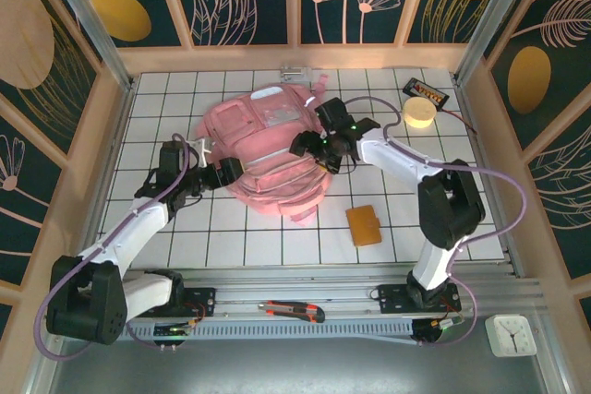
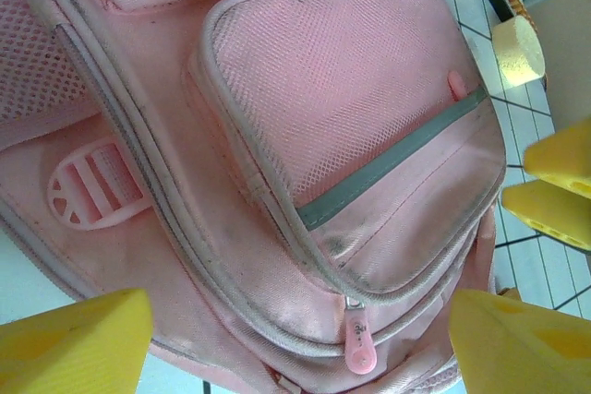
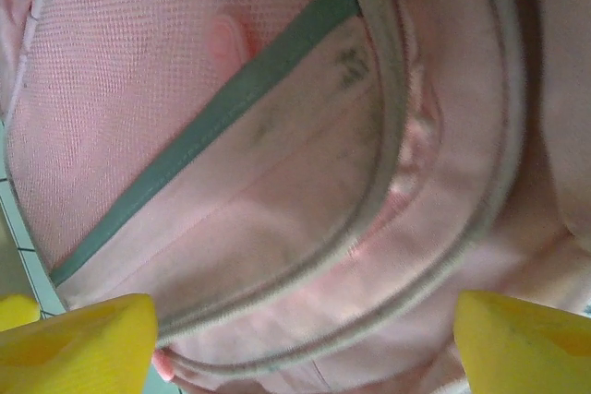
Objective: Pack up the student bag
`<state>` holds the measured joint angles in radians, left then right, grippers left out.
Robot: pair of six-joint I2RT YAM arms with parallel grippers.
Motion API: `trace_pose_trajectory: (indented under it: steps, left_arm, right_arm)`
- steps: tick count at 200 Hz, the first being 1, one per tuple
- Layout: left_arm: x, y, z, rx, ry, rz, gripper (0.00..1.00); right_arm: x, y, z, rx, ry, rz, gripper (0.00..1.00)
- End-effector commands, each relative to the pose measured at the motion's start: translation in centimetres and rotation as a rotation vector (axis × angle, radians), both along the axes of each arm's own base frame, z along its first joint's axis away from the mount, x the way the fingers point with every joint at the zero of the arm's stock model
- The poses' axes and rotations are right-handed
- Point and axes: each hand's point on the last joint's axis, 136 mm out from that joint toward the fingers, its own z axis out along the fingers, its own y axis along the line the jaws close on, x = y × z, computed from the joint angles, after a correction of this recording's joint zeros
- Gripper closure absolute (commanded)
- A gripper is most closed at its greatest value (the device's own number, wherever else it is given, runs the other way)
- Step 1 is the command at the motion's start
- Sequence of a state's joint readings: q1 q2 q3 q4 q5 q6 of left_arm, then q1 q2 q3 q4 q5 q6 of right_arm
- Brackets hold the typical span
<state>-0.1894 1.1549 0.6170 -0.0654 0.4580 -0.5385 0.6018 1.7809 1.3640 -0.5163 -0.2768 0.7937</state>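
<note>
The student bag [image 1: 263,140] is a big soft pink backpack lying flat in the middle of the table. My left gripper [image 1: 228,173] is at its left edge, and my right gripper [image 1: 307,147] is over its right side. In the left wrist view the left gripper [image 2: 295,348] is open, its yellow fingers spread wide either side of a pink zipper pull [image 2: 358,348] on the front pocket [image 2: 351,126]. The right gripper [image 3: 300,343] is open too, straddling the grey-piped seam of the student bag [image 3: 277,182]. Neither holds anything.
An orange wallet [image 1: 364,225] lies right of the bag. A yellow tape roll [image 1: 419,113] and a small black box [image 1: 427,91] sit at the back right, a clear plastic item [image 1: 297,73] behind the bag. A box cutter [image 1: 291,311] and a clock [image 1: 511,334] lie near the front rail.
</note>
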Motion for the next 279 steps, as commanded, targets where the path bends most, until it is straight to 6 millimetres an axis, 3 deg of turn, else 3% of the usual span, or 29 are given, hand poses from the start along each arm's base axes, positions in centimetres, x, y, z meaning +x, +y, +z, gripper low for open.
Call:
trace_pose_trajectory:
  steps: [1,53,122,221,279]
  left_arm:
    - [-0.6,0.3,-0.5,0.026,0.008,0.003,0.17]
    - [-0.5,0.5,-0.5,0.037,0.006,0.005,0.17]
    - [-0.6,0.7,-1.0,0.087,0.011,-0.014,0.17]
    - [-1.0,1.0,-0.6,0.088,-0.001,0.001,0.18]
    - [-1.0,1.1,-0.4,0.073,-0.005,0.018,0.17]
  right_arm:
    - [1.7,1.6,1.0,0.043,-0.023,0.021,0.18]
    - [3.3,2.4,1.4,0.044,-0.032,0.023,0.21]
    - [4.3,3.1,4.2,0.098,-0.063,0.01,0.23]
    - [2.9,5.3,5.8,0.371,0.079,-0.097,0.3]
    - [2.5,5.6,9.0,0.631,0.103,-0.221,0.3]
